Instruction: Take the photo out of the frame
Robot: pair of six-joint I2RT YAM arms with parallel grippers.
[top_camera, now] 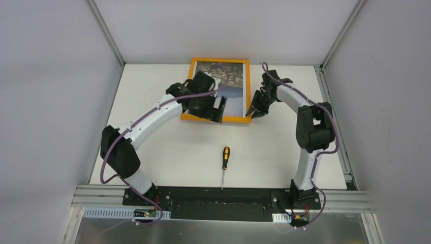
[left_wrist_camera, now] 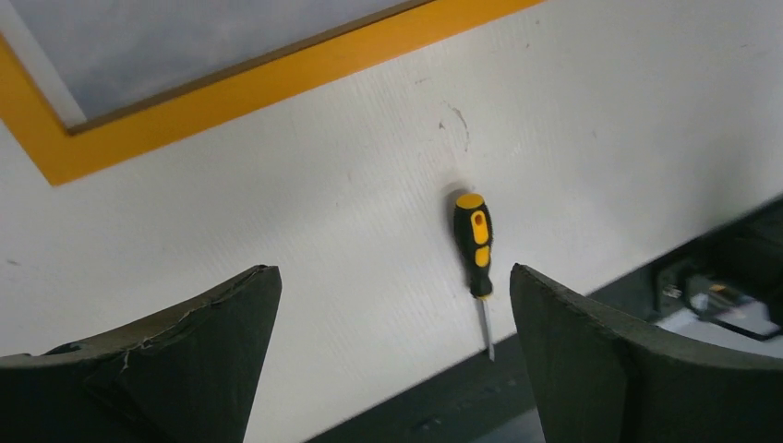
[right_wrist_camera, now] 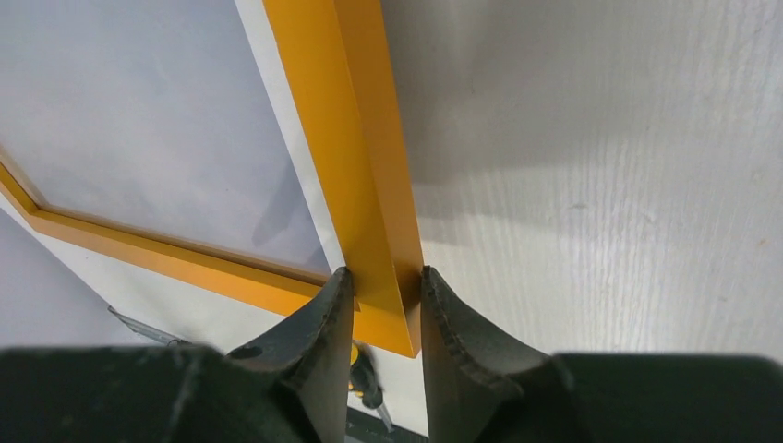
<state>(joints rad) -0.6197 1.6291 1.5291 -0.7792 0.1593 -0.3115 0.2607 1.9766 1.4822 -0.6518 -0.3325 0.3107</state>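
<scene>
Photo sits in orange frame; right fingers pinch its rail, left fingers spread.

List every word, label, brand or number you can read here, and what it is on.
None can be read.
The screwdriver: no legible marking on its handle.
The frame and the photo: no text visible.
Small boards at the arm bases: too small to read.

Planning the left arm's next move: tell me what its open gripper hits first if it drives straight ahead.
Probably the bare white table, near the screwdriver; the frame lies off that line. Depth is unclear.
</scene>
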